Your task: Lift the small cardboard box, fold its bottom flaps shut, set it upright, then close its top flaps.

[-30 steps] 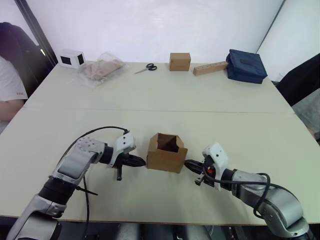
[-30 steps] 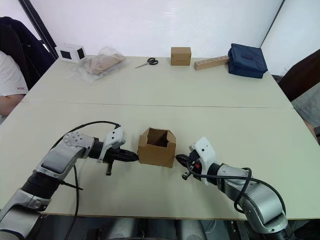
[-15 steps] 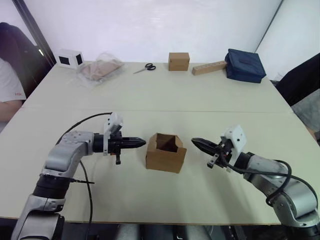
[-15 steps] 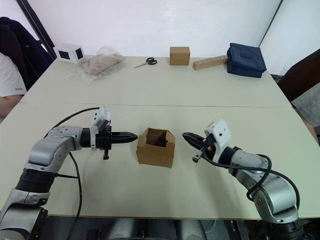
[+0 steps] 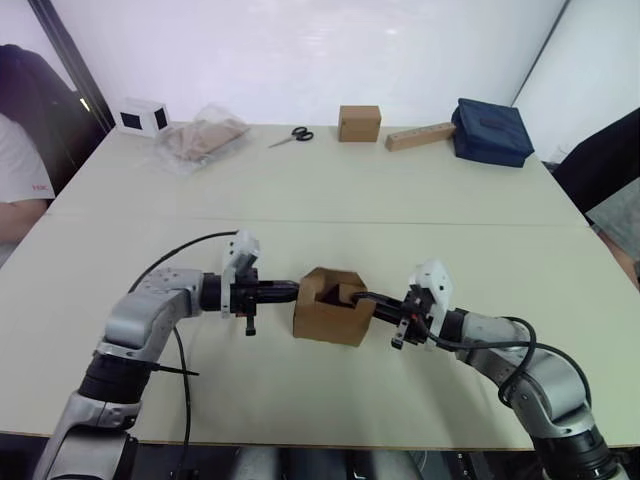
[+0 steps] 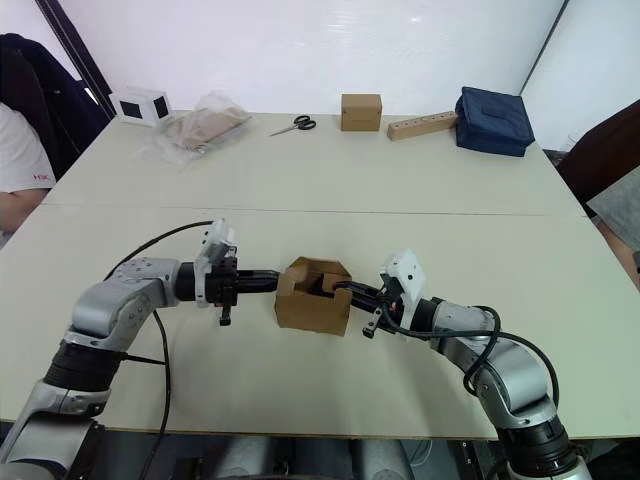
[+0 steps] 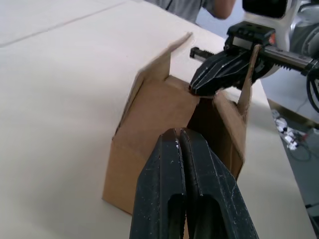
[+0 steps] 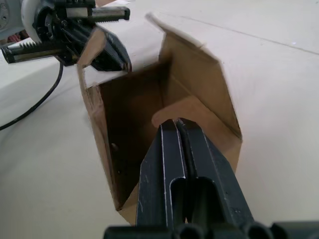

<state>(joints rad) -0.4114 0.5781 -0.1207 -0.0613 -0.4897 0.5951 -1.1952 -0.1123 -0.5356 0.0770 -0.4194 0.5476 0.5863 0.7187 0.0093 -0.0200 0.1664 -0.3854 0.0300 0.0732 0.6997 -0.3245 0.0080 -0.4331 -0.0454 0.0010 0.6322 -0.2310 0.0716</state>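
small cardboard box (image 5: pixel 333 306) sits upright on the near half of the table (image 5: pixel 300 190), open end up, directly between the two grippers. top flaps (image 7: pixel 162 62) not closed; in the wrist views they stand up or lean inward, one pushed down into the opening.

left gripper (image 5: pixel 290 290): forearm reaches in level from the robot's left, fingers pressed together into one narrow point. tip meets the box's left top edge. left wrist view shows the joined fingers (image 7: pixel 172 169) lying against the near flap, aimed across the opening.

right gripper (image 5: pixel 362 297): arm bent at the elbow, forearm coming in low and level from the right, fingers also closed tight with nothing between them. tip reaches over the box's right rim, into the opening. right wrist view shows its fingers (image 8: pixel 174 154) resting on a folded-in flap, the far flap standing beyond them.

the two tips face each other across the box mouth, close but apart.

room: open tabletop ahead of and behind both grippers. well beyond them, along the far edge: a white box with black squares (image 5: pixel 141 116), a clear bag (image 5: pixel 203 136), scissors (image 5: pixel 292 135), a cube-shaped brown box (image 5: pixel 359 123), a wooden block (image 5: pixel 420 135), a dark blue bag (image 5: pixel 492 131). a person (image 5: pixel 20 180) sits at the table's left side.
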